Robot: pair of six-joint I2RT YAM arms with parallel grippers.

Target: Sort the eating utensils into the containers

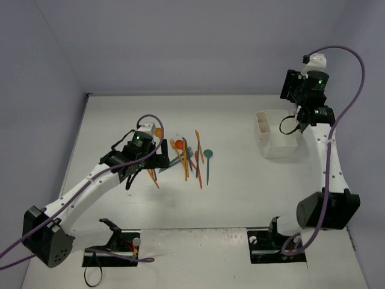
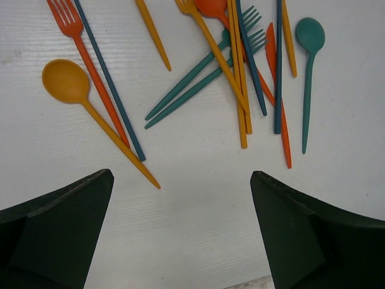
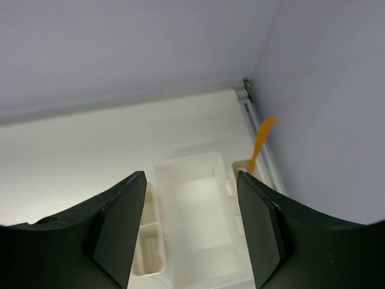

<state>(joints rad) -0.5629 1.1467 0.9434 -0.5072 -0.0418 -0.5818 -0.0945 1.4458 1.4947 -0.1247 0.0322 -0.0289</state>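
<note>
The eating utensils [image 1: 187,158] lie in a loose pile mid-table, orange, red-orange and teal. My left gripper [image 1: 161,155] hovers at the pile's left edge. In the left wrist view it [image 2: 181,174] is open over bare table, with an orange spoon [image 2: 66,81], a red-orange fork [image 2: 72,24], teal forks [image 2: 198,75] and a teal spoon [image 2: 310,36] just beyond its fingertips. My right gripper [image 1: 289,90] is raised above the white containers [image 1: 274,133]. In the right wrist view it [image 3: 191,180] is open and holds nothing. One orange utensil [image 3: 263,135] stands in the holder's [image 3: 192,168] right compartment.
The walls close off the table at the back and on both sides; the holder sits near the right wall. Black mounts [image 1: 111,244] and cables sit at the near edge by the arm bases.
</note>
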